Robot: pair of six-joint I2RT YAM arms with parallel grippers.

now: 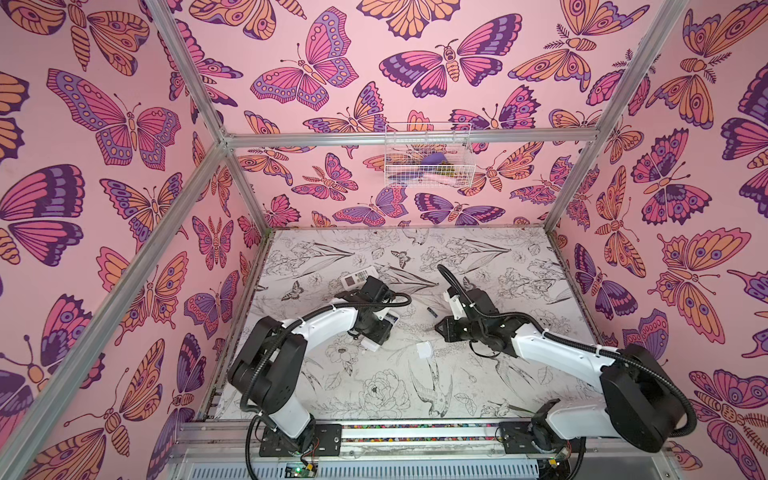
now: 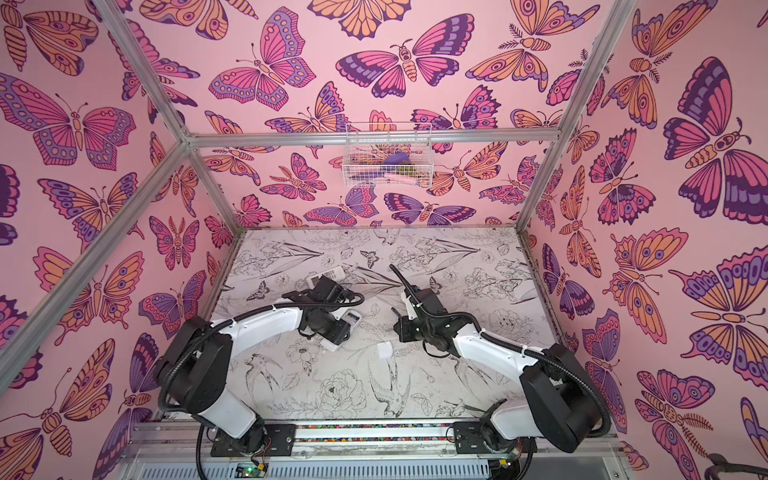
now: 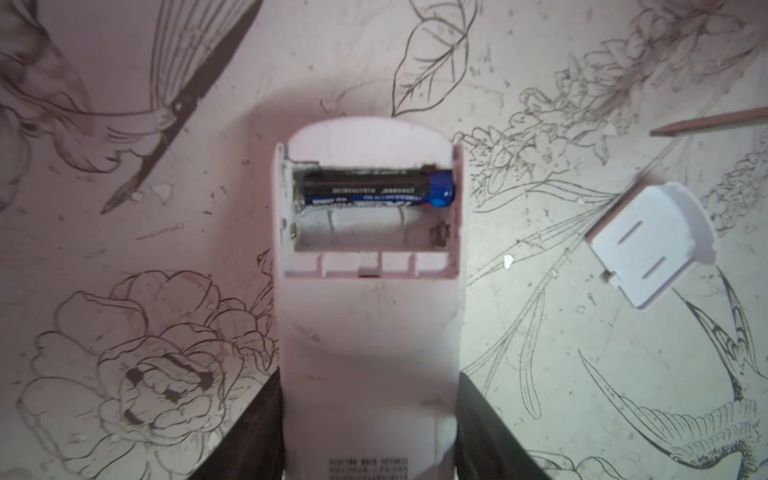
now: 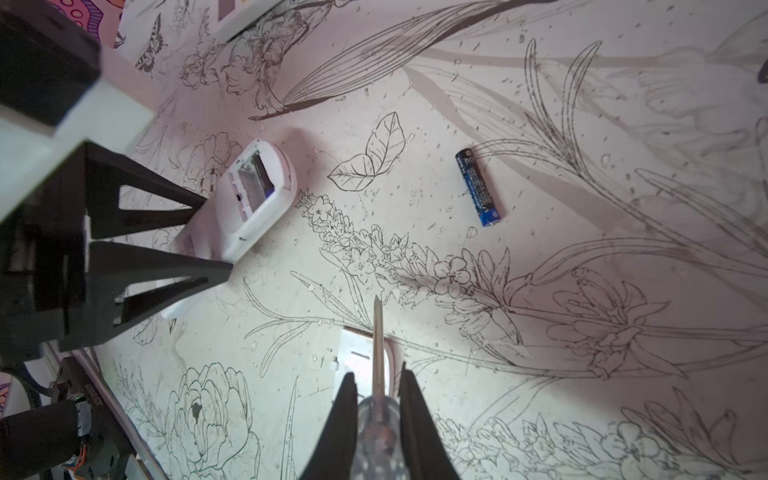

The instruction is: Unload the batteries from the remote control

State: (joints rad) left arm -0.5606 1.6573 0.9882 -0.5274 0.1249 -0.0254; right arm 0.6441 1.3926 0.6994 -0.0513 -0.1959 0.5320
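2 batteries in view, both black with a blue end. The seated battery (image 3: 374,189) lies in the open compartment of the held remote (image 3: 370,332), with the slot beside it empty. The loose battery (image 4: 478,187) lies on the worktop (image 1: 498,374) right of that remote, between the arms. 2 remotes: the held one is clamped at its sides by the left fingers (image 3: 253,432); the second remote (image 1: 357,277) lies free just beyond the left gripper. 1 white cover plate (image 1: 424,350) lies just near of the loose battery. The right fingers (image 4: 343,415) are shut on the clear handle of 1 thin metal tool (image 4: 378,332).
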